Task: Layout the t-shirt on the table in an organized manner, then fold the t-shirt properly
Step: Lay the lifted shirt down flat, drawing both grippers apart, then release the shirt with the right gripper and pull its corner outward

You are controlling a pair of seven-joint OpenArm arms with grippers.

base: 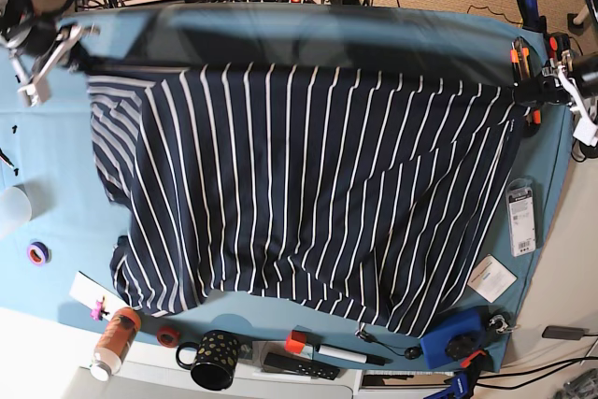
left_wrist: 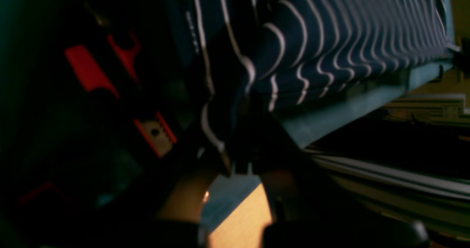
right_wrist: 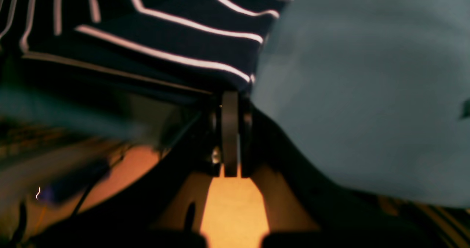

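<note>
The navy t-shirt [base: 308,193] with thin white stripes is stretched wide across the teal table [base: 56,156], one edge pulled taut along the far side between both grippers. My right gripper [base: 79,51] is at the far left of the base view, shut on that edge; up close its fingertips [right_wrist: 230,101] pinch the striped hem [right_wrist: 165,38]. My left gripper [base: 523,92] is at the far right, shut on the other corner, with the cloth [left_wrist: 330,38] bunching into the jaws [left_wrist: 229,160]. The rest of the shirt drapes toward the near edge, wrinkled, with a sleeve [base: 112,137] at the left.
Along the near edge stand an orange bottle [base: 114,341], a dotted black mug [base: 215,362], a remote [base: 294,364] and a blue object [base: 453,341]. A packet [base: 519,220] and white card [base: 492,278] lie at the right. Orange-handled tools [base: 520,53] lie far right, purple tape [base: 37,252] at the left.
</note>
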